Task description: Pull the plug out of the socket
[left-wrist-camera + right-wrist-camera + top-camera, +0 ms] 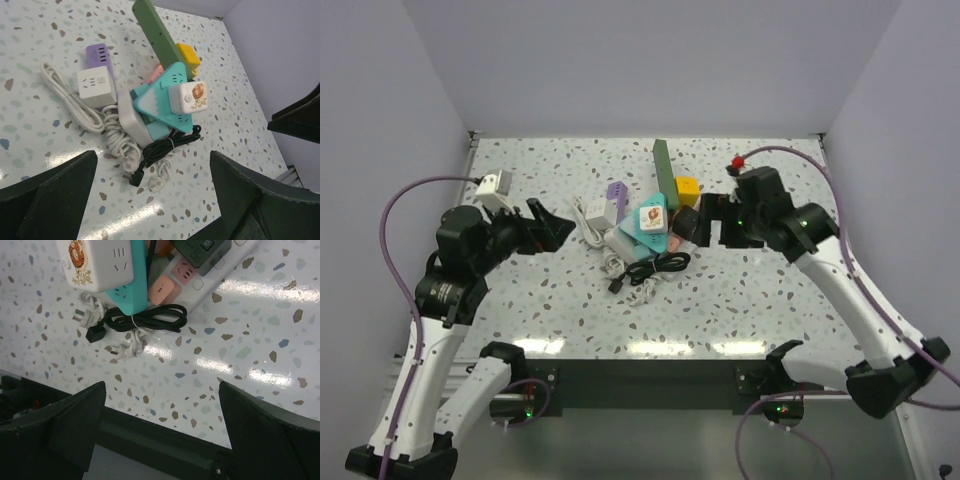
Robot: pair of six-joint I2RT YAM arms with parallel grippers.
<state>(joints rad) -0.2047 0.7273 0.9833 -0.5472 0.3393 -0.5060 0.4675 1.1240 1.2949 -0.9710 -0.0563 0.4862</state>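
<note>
A heap of power strips lies mid-desk (780,300). In it, a teal triangular socket (159,102) carries a white cartoon-printed plug (187,97) on its upper face. The left end effector (563,228) hangs left of the heap, its 2 fingers spread and empty. The right end effector (708,221), likewise spread and empty, sits just right of the heap, beside a black adapter (685,222).

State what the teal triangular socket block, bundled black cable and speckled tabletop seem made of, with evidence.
Teal triangular socket block: likely moulded plastic, smooth, even colour. Bundled black cable: probably rubbery sheath; it loops softly. Speckled tabletop: terrazzo-look, glossy; mirrors lights.
</note>
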